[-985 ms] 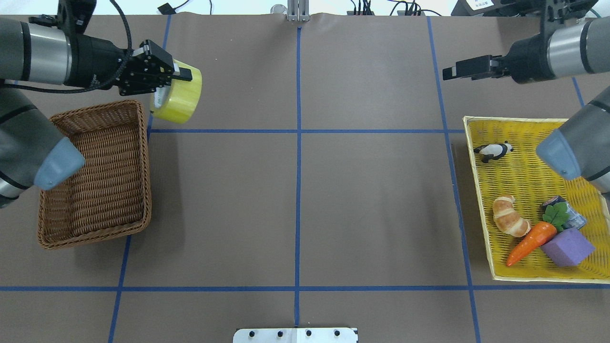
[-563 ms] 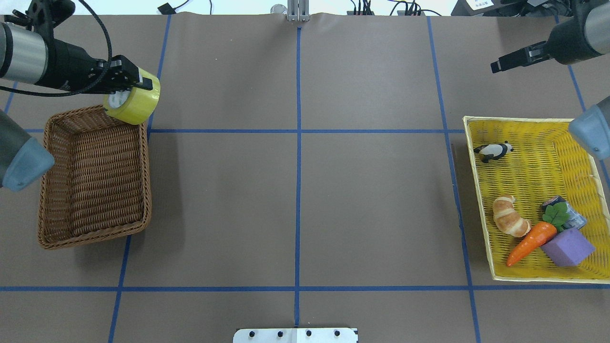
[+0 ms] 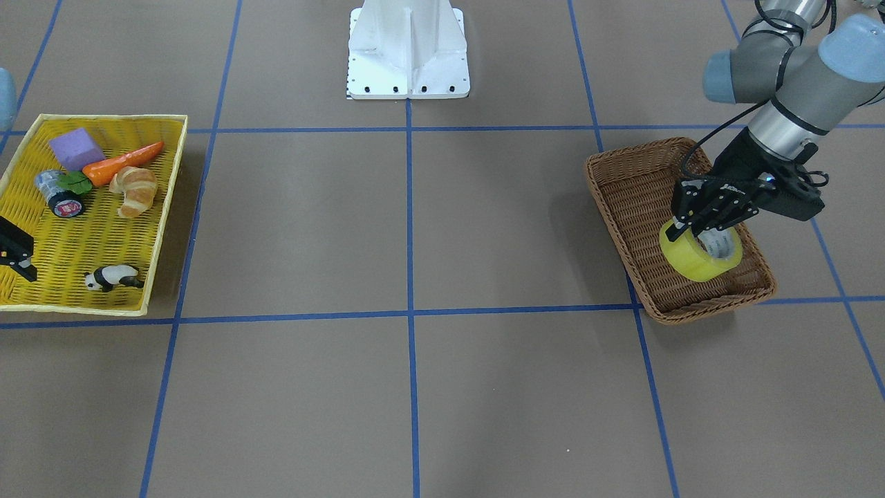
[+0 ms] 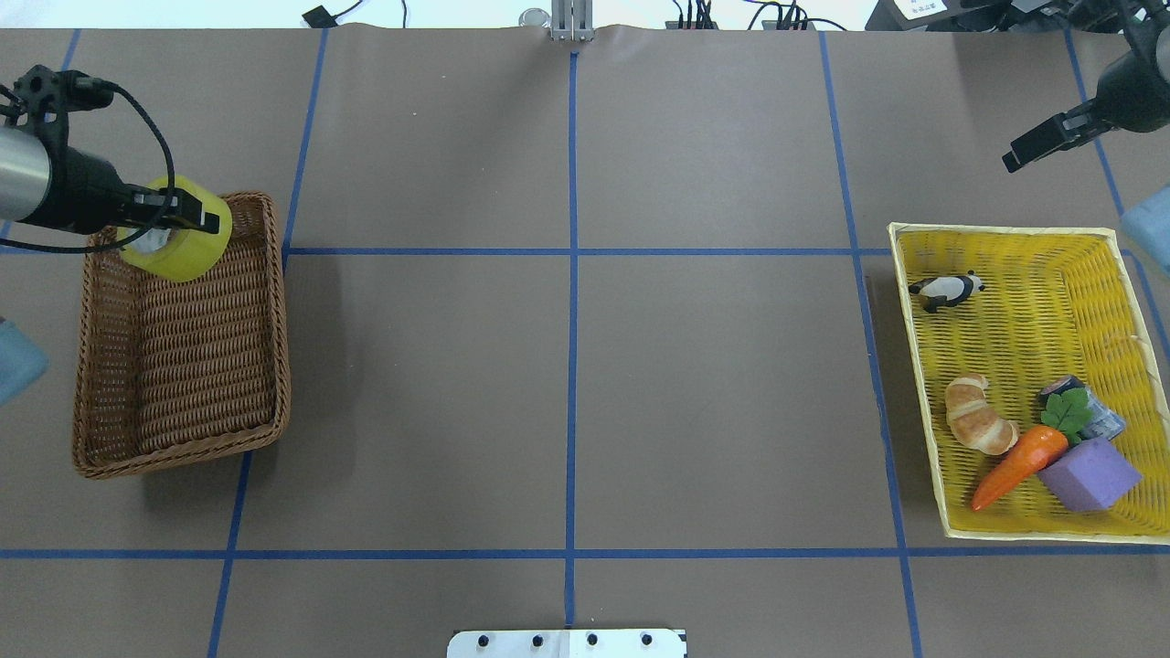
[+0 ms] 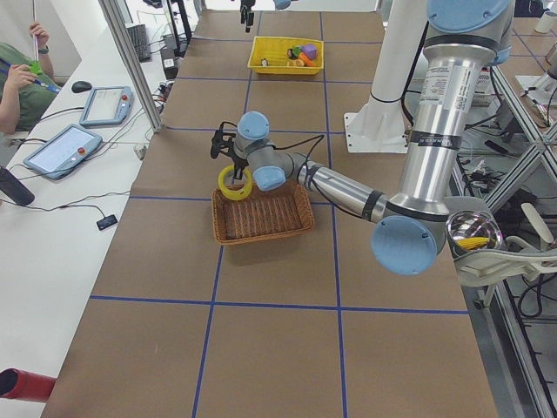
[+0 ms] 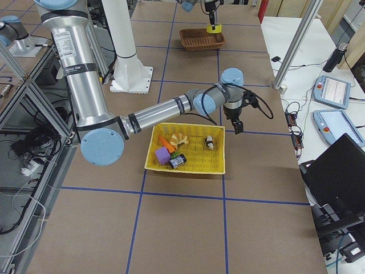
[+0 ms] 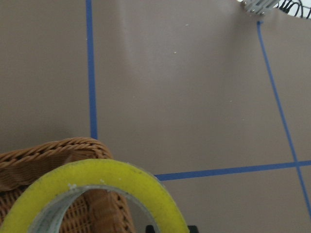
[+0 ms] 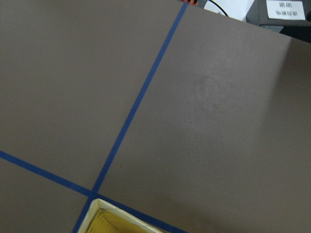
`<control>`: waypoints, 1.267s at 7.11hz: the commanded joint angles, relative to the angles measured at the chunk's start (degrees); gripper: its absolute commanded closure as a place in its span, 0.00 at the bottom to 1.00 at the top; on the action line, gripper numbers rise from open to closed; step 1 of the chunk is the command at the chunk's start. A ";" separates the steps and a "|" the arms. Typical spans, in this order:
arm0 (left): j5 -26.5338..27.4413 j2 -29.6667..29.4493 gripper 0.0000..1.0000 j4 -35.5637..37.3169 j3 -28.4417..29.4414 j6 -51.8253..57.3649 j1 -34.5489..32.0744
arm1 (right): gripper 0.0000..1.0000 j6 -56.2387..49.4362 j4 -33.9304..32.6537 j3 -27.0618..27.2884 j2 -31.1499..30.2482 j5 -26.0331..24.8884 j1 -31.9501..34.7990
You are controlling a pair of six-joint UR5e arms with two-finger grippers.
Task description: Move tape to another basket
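Note:
The yellow-green tape [image 4: 187, 251] hangs tilted in my left gripper [image 4: 187, 217], which is shut on its wall. The roll is over the far end of the brown wicker basket [image 4: 274, 366], just above the rim. In the front-facing view the tape [image 3: 691, 261] sits low over the basket [image 3: 608, 207] under the left gripper [image 3: 700, 227]. The left wrist view shows the roll's edge [image 7: 121, 177] and the basket's braided rim [image 7: 53, 150]. My right gripper [image 4: 1031, 149] is open and empty, high beyond the far right corner of the yellow tray.
The flat yellow tray [image 4: 914, 366] at the right holds a toy panda [image 4: 946, 290], a croissant [image 4: 978, 416], a carrot [image 4: 1019, 466], a purple block [image 4: 1088, 473] and a small dark roll [image 4: 1060, 388]. A white mount [image 3: 408, 62] stands at the robot's side.
My left gripper carried the tape left, from beside the basket's far right corner to over its far end. My right arm drew back to the right.

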 commanded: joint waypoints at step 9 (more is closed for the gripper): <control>3.65 5.62 0.01 10.58 -3.87 10.95 2.58 | 0.00 -16.13 -11.13 -1.36 -6.16 4.05 4.73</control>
